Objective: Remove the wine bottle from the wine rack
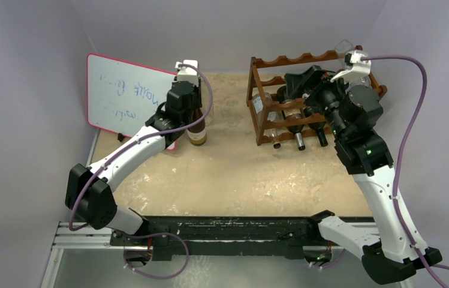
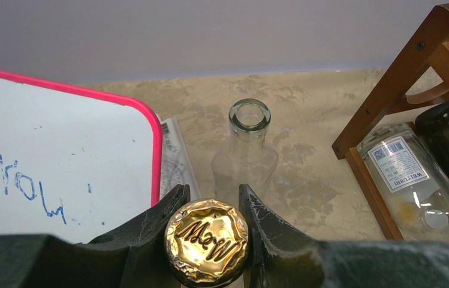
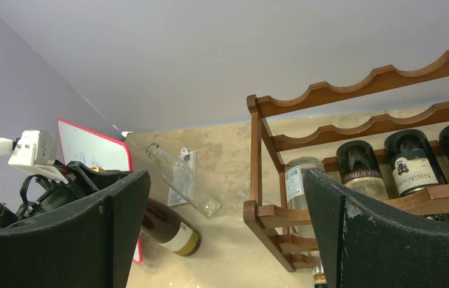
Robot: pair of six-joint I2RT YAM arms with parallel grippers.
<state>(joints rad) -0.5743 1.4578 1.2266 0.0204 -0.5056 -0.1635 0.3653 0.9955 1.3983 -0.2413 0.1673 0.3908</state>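
Note:
A dark wine bottle [image 1: 197,133] with a white and yellow label stands upright on the table, left of the wine rack [image 1: 270,63]. My left gripper [image 1: 192,113] is shut on its neck. In the left wrist view the gold foil cap [image 2: 207,240] sits clamped between the two black fingers [image 2: 270,228]. The reddish-brown rack [image 3: 353,90] holds a clear bottle [image 3: 298,180] and several dark bottles [image 3: 410,162] lying in its lower tiers. My right gripper [image 1: 307,84] hovers at the rack's front, open wide [image 3: 225,222] with nothing between its fingers.
A red-edged whiteboard [image 1: 126,96] leans at the back left, just behind the left arm. An empty clear glass bottle [image 2: 247,150] stands behind the held bottle, with a paper sheet [image 2: 174,156] lying beside it. Grey walls close in the table on three sides.

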